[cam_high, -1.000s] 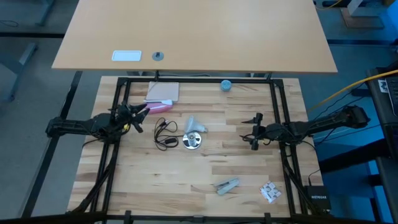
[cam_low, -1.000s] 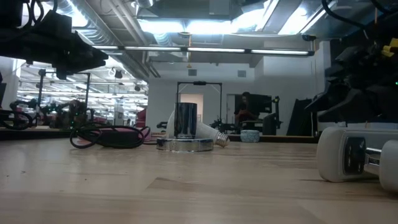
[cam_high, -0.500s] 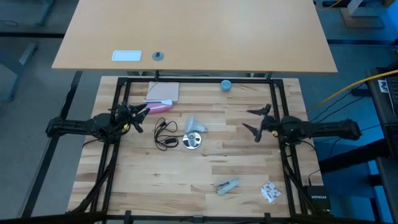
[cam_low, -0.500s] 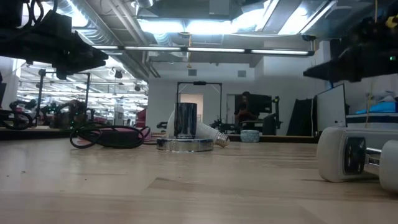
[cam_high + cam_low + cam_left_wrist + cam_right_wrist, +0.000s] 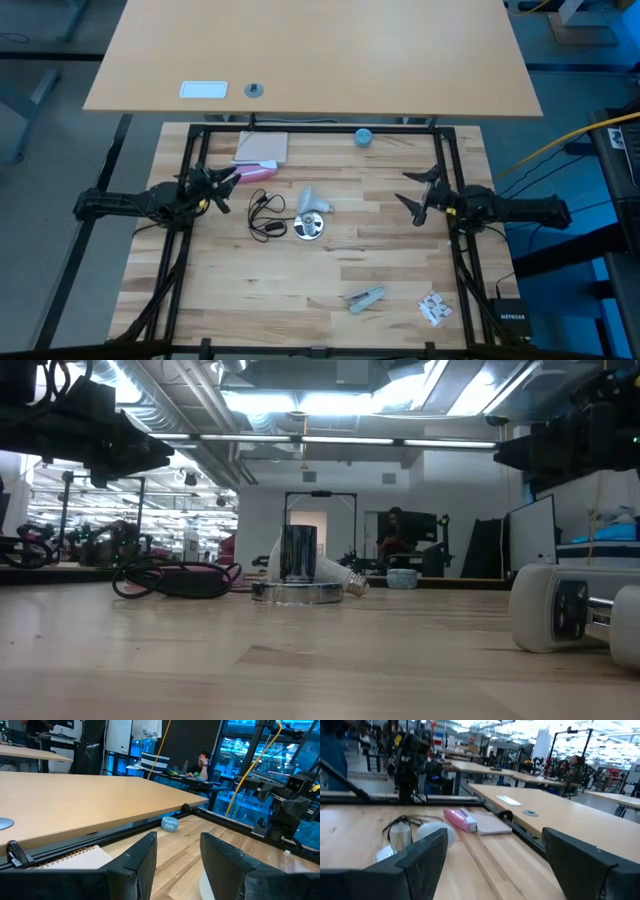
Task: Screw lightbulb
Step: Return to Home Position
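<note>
Lightbulb lying by silver base, well apart from right hand.

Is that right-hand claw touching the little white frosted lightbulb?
Apart. The high view shows the right gripper, fingers open, well clear of the small white frosted lightbulb, with bare wooden table between them.

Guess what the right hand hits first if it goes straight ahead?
Probably the lightbulb lying beside the silver lamp base. The right hand hangs above the table, though, so it might pass over it.

Fluorescent ceiling lights glow over a broad tan desk.
</note>
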